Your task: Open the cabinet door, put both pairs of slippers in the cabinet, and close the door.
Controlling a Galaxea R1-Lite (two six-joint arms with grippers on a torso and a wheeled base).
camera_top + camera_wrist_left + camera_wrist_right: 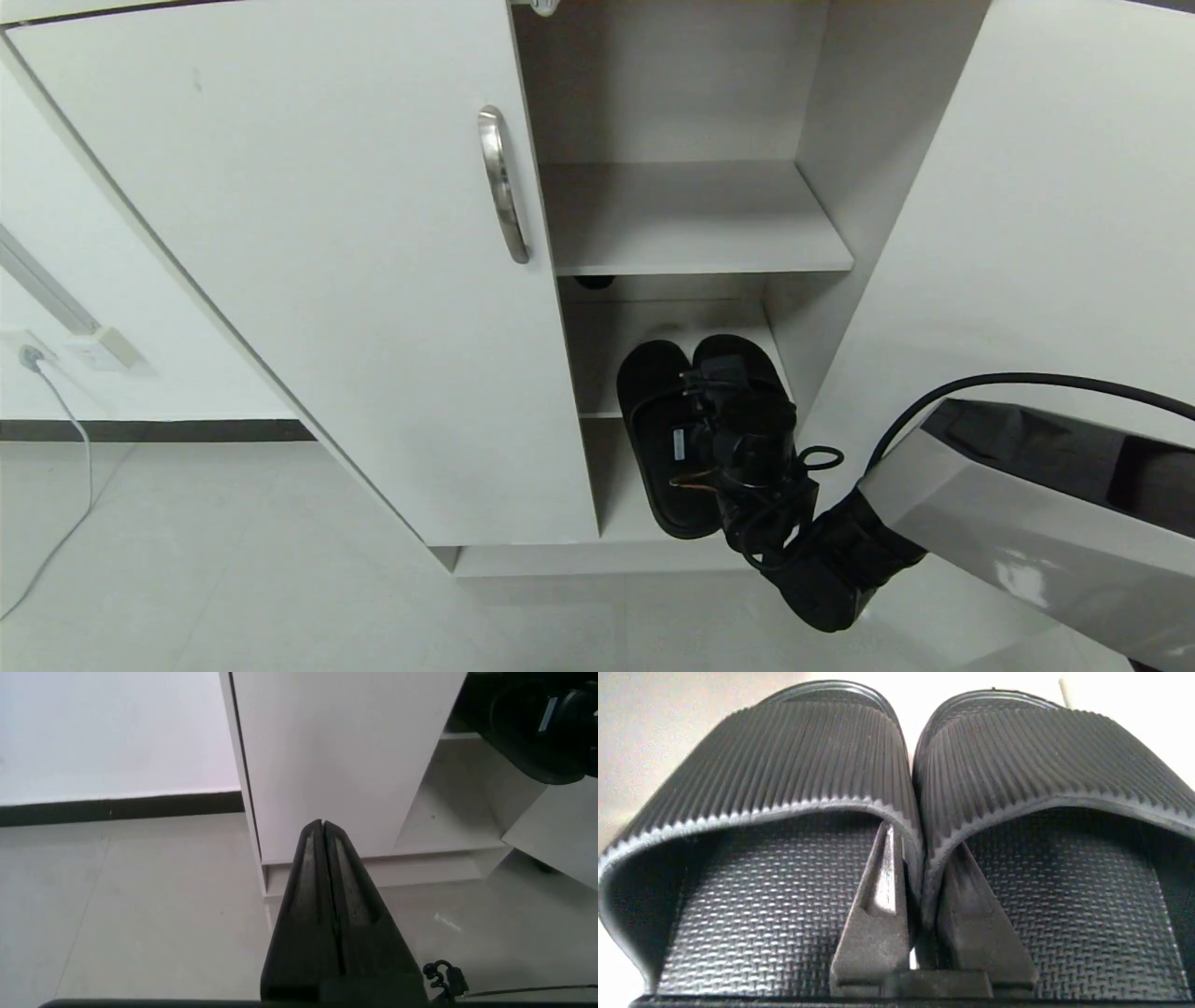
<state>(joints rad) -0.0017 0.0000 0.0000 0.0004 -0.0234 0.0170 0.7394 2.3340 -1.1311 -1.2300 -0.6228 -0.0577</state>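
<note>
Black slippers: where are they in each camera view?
Head view: slippers side by side at the open cabinet's lower shelves, at the right arm's tip.
Left wrist view: dark shape, upper right corner, in the open compartment; slippers or arm, cannot tell.
Right wrist view: close up, the right pincer clamps their inner sides together.
Shared landmark: closed cabinet door, head and left wrist views.

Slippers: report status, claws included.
Right claw shut on black slippers, one finger inside each, pair at cabinet's bottom compartment. Left claw shut, over floor. Right door open, nothing blocking.
</note>
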